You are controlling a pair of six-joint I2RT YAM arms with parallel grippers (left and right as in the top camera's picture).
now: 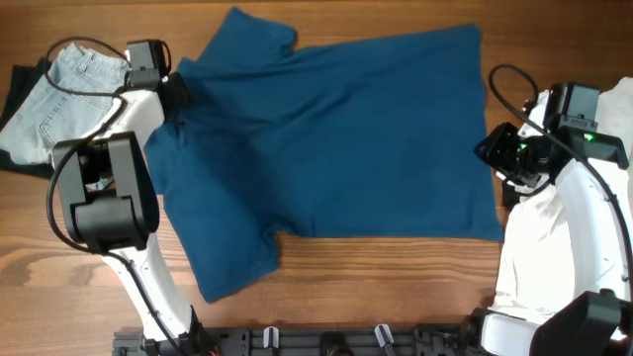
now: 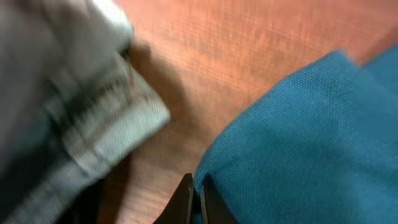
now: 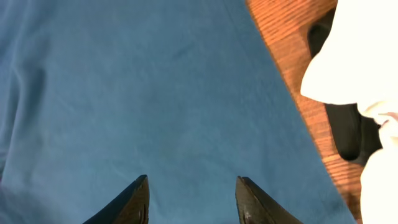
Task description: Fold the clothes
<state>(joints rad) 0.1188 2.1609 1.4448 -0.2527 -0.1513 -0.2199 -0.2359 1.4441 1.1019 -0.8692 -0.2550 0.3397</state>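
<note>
Lying spread and nearly flat on the wooden table [image 1: 396, 267], the blue shirt [image 1: 346, 138] fills the middle of the workspace, with its collar end toward the left arm and its hem toward the right arm. The left gripper [image 2: 196, 186] is at the shoulder of the shirt. Its jaws are pressed together on the edge of the blue cloth, I think so that this corner can be lifted and carried over for a fold. The right gripper [image 3: 191, 180] hangs well above the hem side with its jaws partly open and nothing between them. It seems placed there to take the opposite edge, so that both ends may move together. The overhead view gives the whole outline of the shirt and the pale jeans [image 1: 69, 84] beside the left arm, but it hides both pairs of fingers under the wrists. Only the left wrist view shows the pinch on the cloth, though it is blurred. The right wrist view shows the gap between the jaws and a white garment [image 3: 348, 56] just beside the hem.
</note>
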